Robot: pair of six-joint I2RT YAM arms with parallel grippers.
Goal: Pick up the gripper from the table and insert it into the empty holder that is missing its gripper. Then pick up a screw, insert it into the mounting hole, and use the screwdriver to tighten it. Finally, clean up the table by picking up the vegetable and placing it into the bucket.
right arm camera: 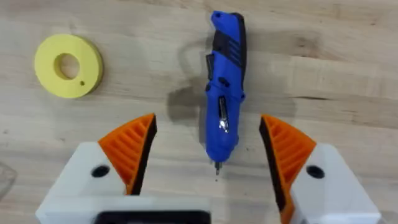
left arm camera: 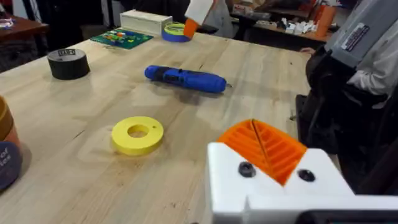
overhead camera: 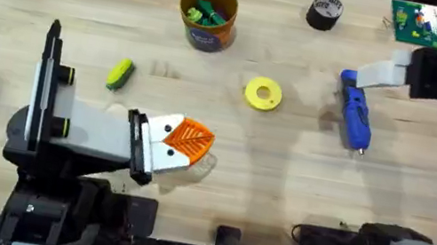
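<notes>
As I scan from the left, the vegetable lies on the bare table, yellow and green, untouched, well apart from everything else. So the clean-up is not yet done, by my reckoning.

Next along is my left gripper, low over the wood. Its two orange pads are pressed together, and I see nothing between them. Beyond it, toward the far edge, stands the bucket with green pieces inside.

Further right the yellow spool lies flat, not my business.

Then the screwdriver, blue, lies on its side near the right of the table, its silver bit pointing toward my bases. My right gripper hangs over it with fingers spread wide, one orange pad on each side of the blue body, neither touching it.

I judge this to be the screwdriver step, the reach before the grasp. The next move calls for dropping straight down, staying centred on the barrel, and closing across its thick middle rather than the thin bit. That way it should lift level and not roll away.

As for writing, the bucket's dark blue band carries pale lettering that I cannot read. The black tape roll has a pale label, also illegible.
</notes>
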